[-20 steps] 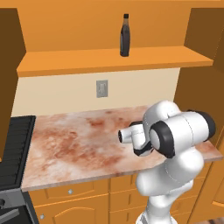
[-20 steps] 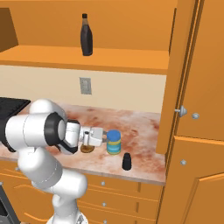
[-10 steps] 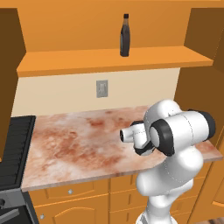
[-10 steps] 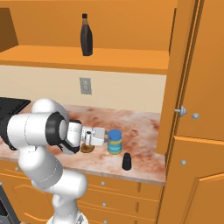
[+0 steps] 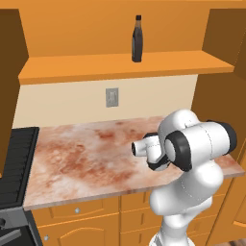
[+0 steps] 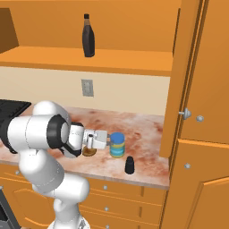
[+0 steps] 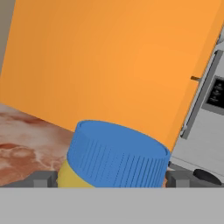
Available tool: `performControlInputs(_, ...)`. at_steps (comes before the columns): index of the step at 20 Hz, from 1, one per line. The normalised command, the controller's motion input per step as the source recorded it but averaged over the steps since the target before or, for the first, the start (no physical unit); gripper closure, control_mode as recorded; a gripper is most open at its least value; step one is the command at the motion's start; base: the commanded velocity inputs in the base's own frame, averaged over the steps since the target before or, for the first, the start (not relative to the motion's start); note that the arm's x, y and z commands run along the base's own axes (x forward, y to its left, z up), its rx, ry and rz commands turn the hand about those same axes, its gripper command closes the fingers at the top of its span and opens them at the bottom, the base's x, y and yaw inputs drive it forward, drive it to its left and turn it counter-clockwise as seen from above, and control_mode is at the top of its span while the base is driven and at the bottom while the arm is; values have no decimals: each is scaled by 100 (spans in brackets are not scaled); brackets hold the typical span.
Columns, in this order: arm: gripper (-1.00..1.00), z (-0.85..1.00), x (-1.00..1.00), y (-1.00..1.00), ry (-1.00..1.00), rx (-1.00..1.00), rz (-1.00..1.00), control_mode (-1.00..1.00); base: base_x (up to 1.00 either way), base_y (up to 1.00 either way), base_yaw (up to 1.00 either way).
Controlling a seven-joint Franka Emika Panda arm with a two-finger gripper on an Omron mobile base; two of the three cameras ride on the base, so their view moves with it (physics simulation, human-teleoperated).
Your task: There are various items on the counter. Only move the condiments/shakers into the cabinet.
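No readable writing on the jar (image 7: 117, 153); blue ribbed lid, yellow body, standing on the counter (image 6: 143, 129); claw (image 6: 103, 141) spread either side of it; bottle (image 6: 88, 36) upright on the cabinet (image 6: 134, 60) shelf.

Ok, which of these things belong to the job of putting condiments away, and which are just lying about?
Job:
bottle, already on the cabinet shelf
jar, at the gripper
shaker on the counter

Lying about:
pastry
stove
wall outlet

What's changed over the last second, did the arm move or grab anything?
The end effector has eased a little closer to the jar, its fingers now flanking it; a firm grip isn't clear. The bottle on the shelf, shaker and pastry stayed put.
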Motion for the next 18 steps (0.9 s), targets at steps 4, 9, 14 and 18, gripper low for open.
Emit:
performControlInputs(4, 100, 27, -13, 8, -8, 0, 0, -100, 0, 0, 0)
performControlInputs(9, 100, 94, -29, 42, -19, -9, 6, -100, 0, 0, 0)
performControlInputs(14, 100, 100, -22, 59, -16, -13, 17, -100, 0, 0, 0)
performControlInputs(18, 100, 100, -26, 68, -5, -12, 20, -100, 0, 0, 0)
